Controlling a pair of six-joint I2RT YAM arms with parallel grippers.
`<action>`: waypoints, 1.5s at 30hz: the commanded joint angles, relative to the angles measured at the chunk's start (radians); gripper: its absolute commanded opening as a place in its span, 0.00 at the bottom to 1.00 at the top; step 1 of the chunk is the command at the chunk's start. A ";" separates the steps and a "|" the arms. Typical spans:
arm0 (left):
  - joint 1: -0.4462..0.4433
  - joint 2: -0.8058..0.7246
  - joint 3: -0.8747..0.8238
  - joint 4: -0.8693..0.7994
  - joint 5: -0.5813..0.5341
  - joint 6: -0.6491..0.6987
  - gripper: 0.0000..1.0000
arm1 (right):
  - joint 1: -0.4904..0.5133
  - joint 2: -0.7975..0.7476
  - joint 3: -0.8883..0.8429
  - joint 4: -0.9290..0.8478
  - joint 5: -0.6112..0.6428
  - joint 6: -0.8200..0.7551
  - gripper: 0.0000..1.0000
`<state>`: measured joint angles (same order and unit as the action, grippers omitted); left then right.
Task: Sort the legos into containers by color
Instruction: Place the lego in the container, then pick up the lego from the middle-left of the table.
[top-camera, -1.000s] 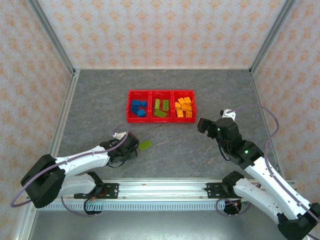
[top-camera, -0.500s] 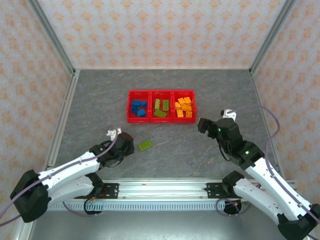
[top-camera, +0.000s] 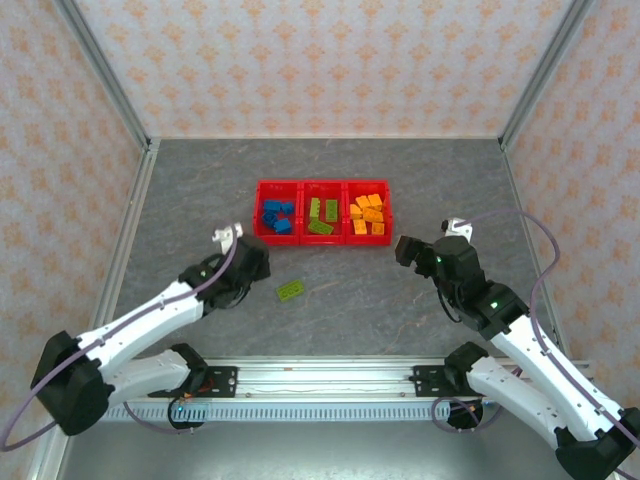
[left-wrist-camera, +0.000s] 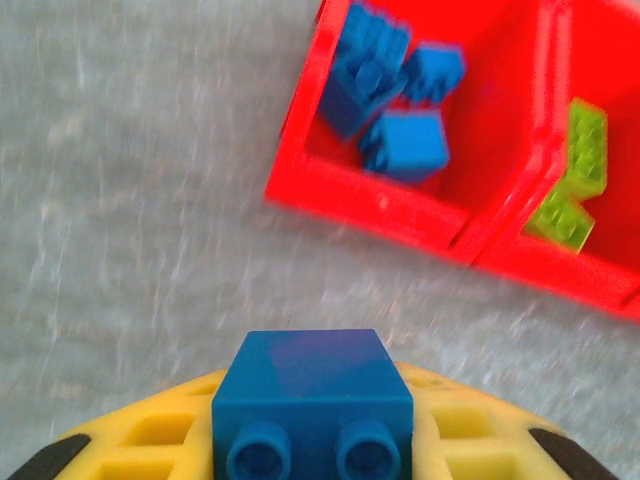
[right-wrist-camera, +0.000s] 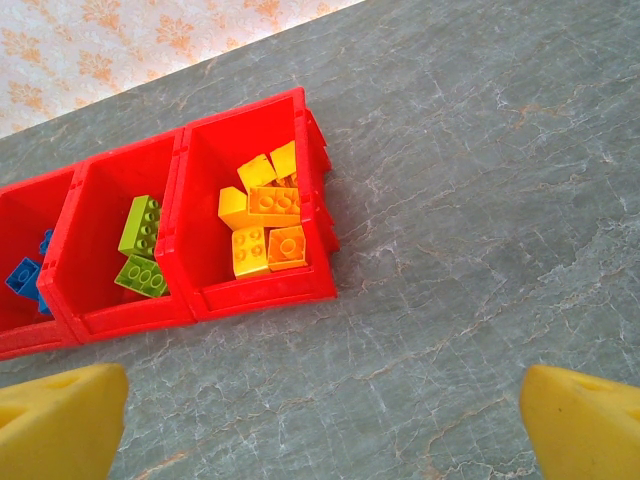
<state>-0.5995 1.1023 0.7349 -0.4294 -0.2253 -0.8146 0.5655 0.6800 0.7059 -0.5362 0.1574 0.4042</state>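
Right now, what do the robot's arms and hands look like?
The left arm and right arm are white with black joints; a purple cable loops along each. Green lights dot the right one. The left hand and right hand are black with yellow pads.

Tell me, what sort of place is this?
Probably a robot test cell: a grey stone-patterned tabletop boxed in by patterned wall panels, two white-and-black robot arms, and three joined red plastic bins.

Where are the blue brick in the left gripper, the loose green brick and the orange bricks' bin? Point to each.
blue brick (left-wrist-camera: 312, 378): left wrist view, its flat face.
loose green brick (top-camera: 291, 290): top external view, its studded top.
orange bricks' bin (right-wrist-camera: 268, 290): right wrist view, its near wall.
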 joint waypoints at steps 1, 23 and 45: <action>0.079 0.115 0.124 0.044 0.002 0.163 0.31 | -0.002 -0.005 -0.007 0.007 0.019 0.001 1.00; 0.220 0.833 0.785 0.003 0.096 0.367 0.70 | -0.001 -0.005 -0.002 0.002 0.022 -0.008 1.00; 0.096 0.282 0.406 -0.026 0.081 0.391 0.99 | -0.001 0.000 -0.009 0.014 0.011 -0.008 1.00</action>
<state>-0.4526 1.4197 1.2087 -0.3878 -0.1387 -0.4263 0.5655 0.6834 0.7059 -0.5365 0.1574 0.4038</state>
